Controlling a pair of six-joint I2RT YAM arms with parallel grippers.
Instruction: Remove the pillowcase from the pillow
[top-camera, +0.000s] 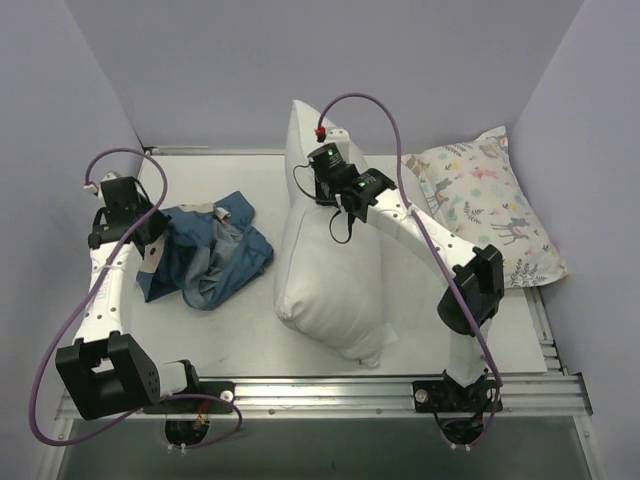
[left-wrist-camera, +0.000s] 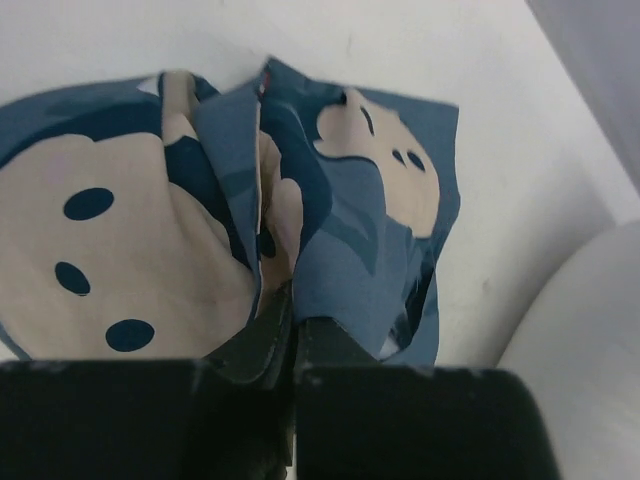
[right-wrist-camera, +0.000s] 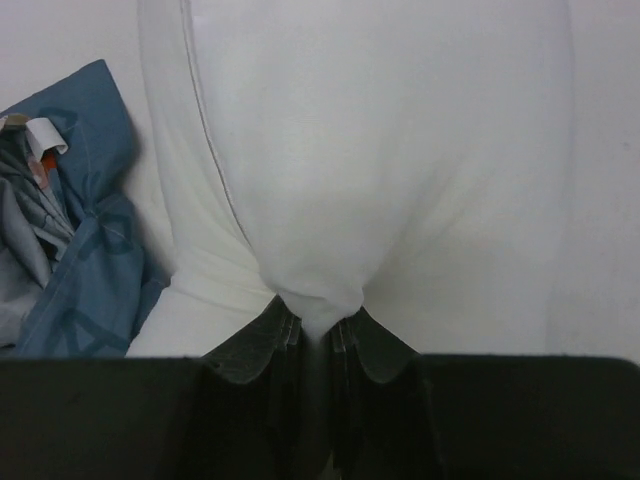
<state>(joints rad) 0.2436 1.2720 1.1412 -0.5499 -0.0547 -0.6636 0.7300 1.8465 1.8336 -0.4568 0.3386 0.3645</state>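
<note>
The pillow (top-camera: 330, 275) runs lengthwise from the table (top-camera: 250, 345) near edge toward the far edge (far end raised), pinched by the right gripper (right-wrist-camera: 318, 335); the left gripper (left-wrist-camera: 293, 340) clenches the crumpled pillowcase (top-camera: 215, 255).

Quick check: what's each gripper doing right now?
Left gripper: closed, pinching the pillowcase.
Right gripper: closed, pinching the pillow.

The pillowcase (top-camera: 205, 255) is fully off the pillow (top-camera: 330, 290), a crumpled heap of dark blue fabric with pale cartoon faces and dark dots, lying on the left of the worktop; a fold of it is pinched between the jaws of the left gripper (left-wrist-camera: 295, 335); just beside it to the right, the plain white pillow runs from near the front edge toward the back, its far end raised; the right gripper (right-wrist-camera: 315, 325) pinches a tuck of its cloth beside a seam.
</note>
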